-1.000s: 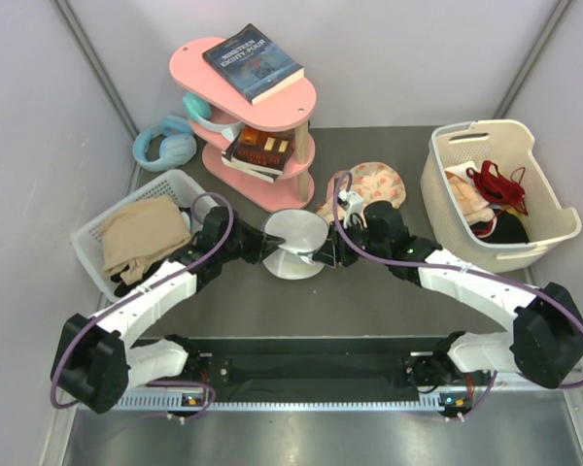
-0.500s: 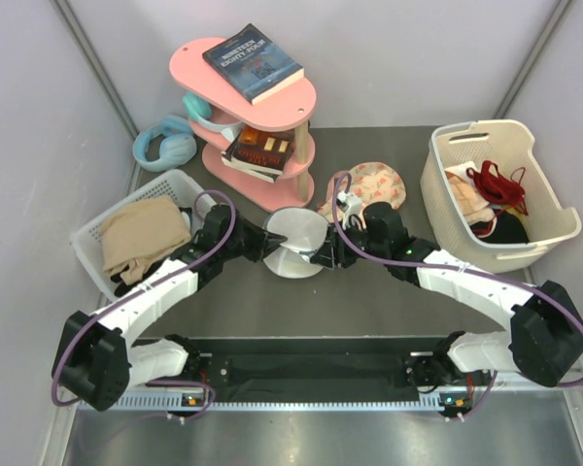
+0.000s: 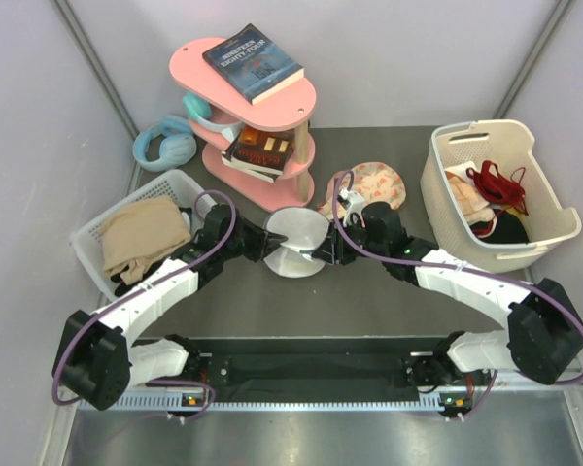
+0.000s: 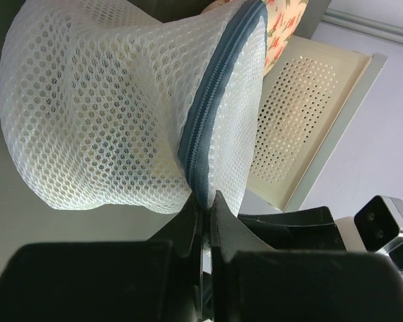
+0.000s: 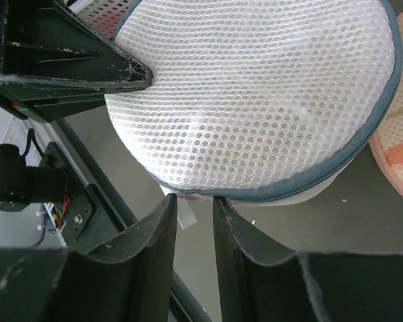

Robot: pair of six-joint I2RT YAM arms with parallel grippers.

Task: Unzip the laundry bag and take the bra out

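The laundry bag [image 3: 293, 241], round white mesh with a blue-grey zip rim, is held up above the table between my two grippers. My left gripper [image 3: 269, 249] is shut on the bag's zip rim [image 4: 211, 114] at its left side, pinching it between the fingertips [image 4: 191, 213]. My right gripper [image 3: 318, 254] is at the bag's right edge with its jaws a narrow gap apart. In the right wrist view the gripper [image 5: 195, 200] sits just under the zip rim [image 5: 309, 184], with a small white tag [image 5: 186, 216] hanging between the fingers. The yellow bra is hidden.
A peach floral fabric piece [image 3: 374, 184] lies behind the bag. A pink shelf [image 3: 257, 116] with books stands at the back, blue headphones [image 3: 163, 144] beside it. A white basket [image 3: 87, 238] with beige cloth is at left. A cream basket [image 3: 447, 189] holds a red garment [image 3: 496, 183].
My right gripper has crept slightly left, closer to the bag's rim. The left gripper keeps its hold on the zip rim.
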